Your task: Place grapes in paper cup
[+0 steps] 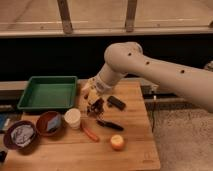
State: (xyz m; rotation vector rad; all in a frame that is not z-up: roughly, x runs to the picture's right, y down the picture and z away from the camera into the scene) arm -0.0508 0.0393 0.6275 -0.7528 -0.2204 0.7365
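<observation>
- Hovering where?
- Mid-frame: gripper (95, 104) shut, high above grapes (97, 107), just right of paper cup (73, 119).
- Open room?
- Lower right of table (137, 145); tray (49, 78) edging upper left.

The table (137, 150) is light wood with a smooth, matt face. On it the paper cup (72, 118) is matt white paper, and the tray (47, 78) behind the cup looks like green plastic with a slight sheen. The arm (150, 70) has a smooth off-white shell, plastic by its look, and its gripper (94, 102) hangs just right of the cup, high above the dull, dark-skinned grapes (96, 107). The apple (117, 143), in front and to the right of the cup, has smooth, faintly shiny skin.
</observation>
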